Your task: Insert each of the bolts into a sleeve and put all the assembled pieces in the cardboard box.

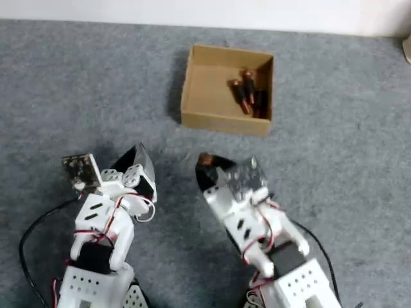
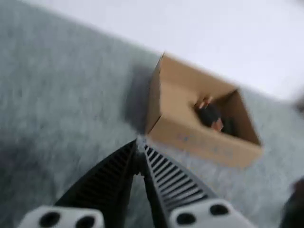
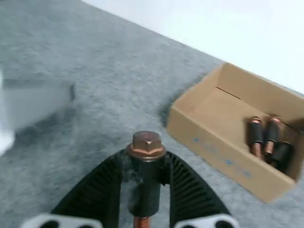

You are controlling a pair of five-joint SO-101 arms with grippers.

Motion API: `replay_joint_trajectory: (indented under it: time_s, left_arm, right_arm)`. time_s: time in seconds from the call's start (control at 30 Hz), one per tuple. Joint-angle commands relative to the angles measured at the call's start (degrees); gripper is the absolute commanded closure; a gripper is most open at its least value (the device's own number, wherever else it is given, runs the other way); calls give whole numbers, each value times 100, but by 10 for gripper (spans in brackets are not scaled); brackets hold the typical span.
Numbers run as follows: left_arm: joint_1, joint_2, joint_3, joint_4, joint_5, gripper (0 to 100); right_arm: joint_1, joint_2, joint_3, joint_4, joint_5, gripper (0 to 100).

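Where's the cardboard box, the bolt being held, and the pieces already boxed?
cardboard box (image 1: pixel 221 122), high view, front wall.
held bolt (image 3: pixel 148 145), right wrist view, hex head.
boxed pieces (image 1: pixel 246 95), high view, middle of the cluster.

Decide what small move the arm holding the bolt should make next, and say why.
Probably carry the right end effector forward until it is over the cardboard box. It is shut on a sleeve with a bolt seated in it, short of the box, where assembled pieces lie.
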Motion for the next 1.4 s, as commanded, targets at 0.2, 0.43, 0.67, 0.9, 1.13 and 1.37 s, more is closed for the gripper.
replay_joint_trajectory:
  time_s: [0.2, 0.43, 0.67, 0.9, 1.13, 1.37]
  left_arm:
    - [-119, 3064, -1138, -800, -53, 993]
    - [-664, 4145, -1771, -809, -18, 993]
    - [-655, 4286, -1833, -809, -18, 993]
    - [-655, 4286, -1833, -809, -26, 993]
    - [-637, 4295, -1833, -809, -35, 993]
    - [-637, 4303, -1833, -809, -44, 993]
  right_arm:
    - [831, 4532, -4198, -4, 554, 994]
    - [1560, 6923, -6501, 154, 791, 994]
    - [1912, 8593, -7873, 171, 809, 994]
    - [1886, 9473, -8426, 171, 818, 994]
    - [1877, 9684, -8409, 154, 818, 994]
    - [1877, 9921, -8435, 163, 818, 991]
